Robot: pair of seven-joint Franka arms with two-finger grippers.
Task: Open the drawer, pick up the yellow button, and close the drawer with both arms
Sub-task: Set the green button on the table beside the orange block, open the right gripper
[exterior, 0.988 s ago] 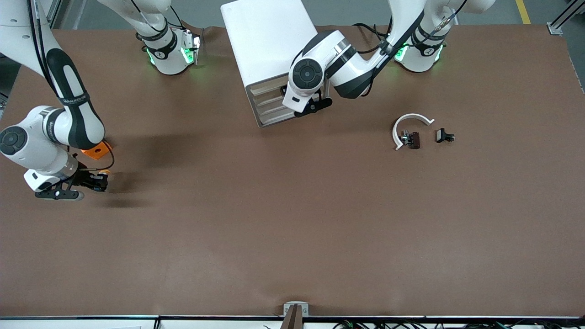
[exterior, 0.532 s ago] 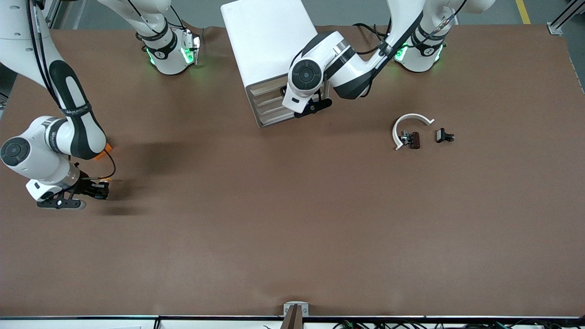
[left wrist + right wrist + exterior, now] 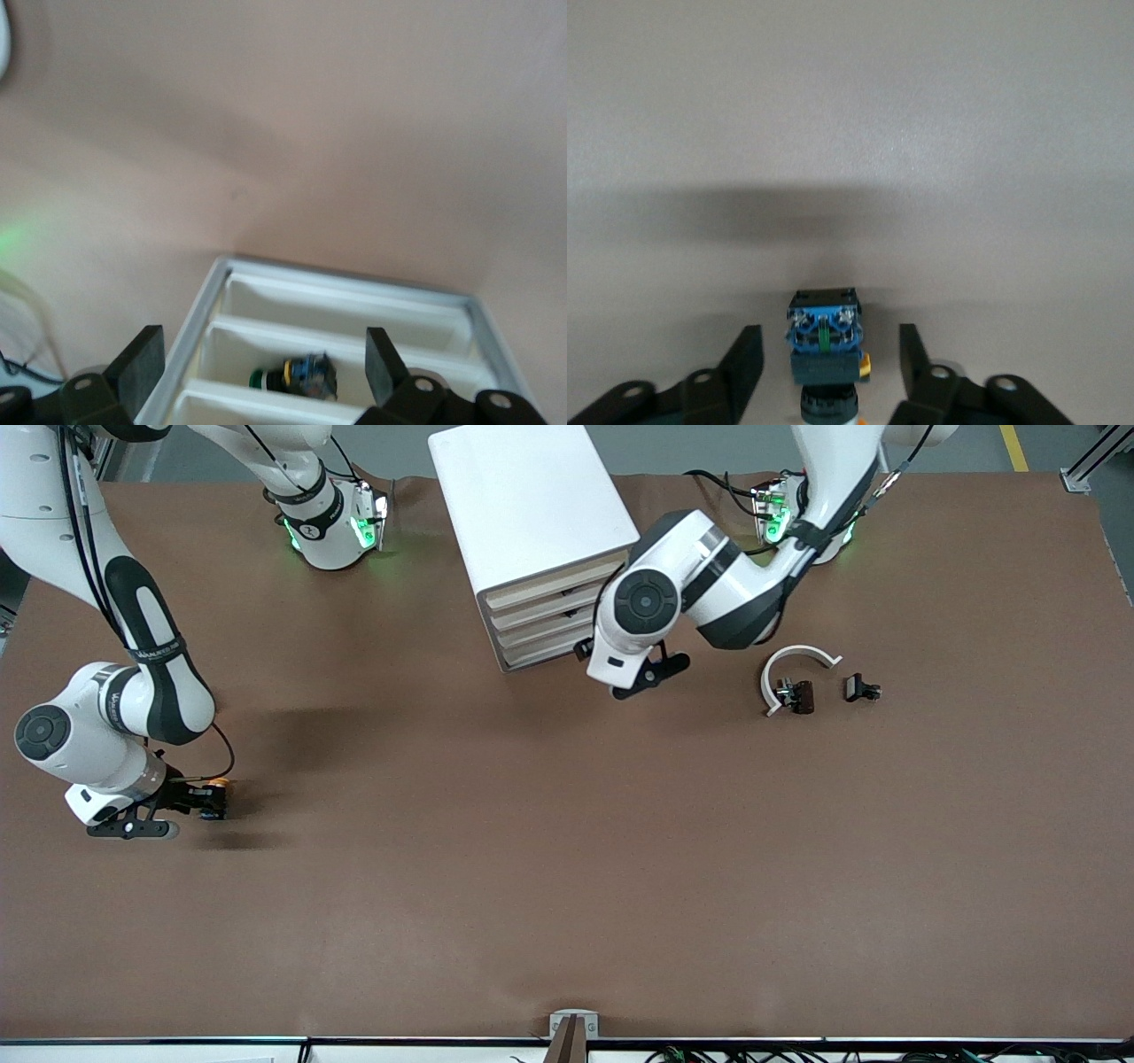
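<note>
- The right pincer [image 3: 202,804] sits low over the desk [image 3: 567,886] toward the right arm's end, with its fingers [image 3: 744,363] spread apart and nothing gripped
- The button [image 3: 215,788] lies on the desk just at the tips of that pincer; in the right wrist view it [image 3: 824,341] rests between the open fingers without touching either, its blue-and-black body showing and a sliver of orange cap beside it. By my reading it has been set down here, out of the cabinet
- The left pincer [image 3: 640,677] hangs just in front of the white cabinet [image 3: 532,514], over bare desk beside the drawer fronts; its fingers [image 3: 137,367] stand wide apart and hold nothing
- The left wrist view looks down on the cabinet's grey-framed front with its stacked white drawers, and a small blue-and-green part [image 3: 297,374] lies in one compartment; from the front view I cannot tell whether that drawer is fully shut, so the closing step may remain
- A white curved piece [image 3: 788,669] and two small dark parts [image 3: 802,695] [image 3: 861,688] lie toward the left arm's end, apart from the work
- There is lettering on the black band of the right arm [image 3: 151,657], too small to read; no other writing can be made out
</note>
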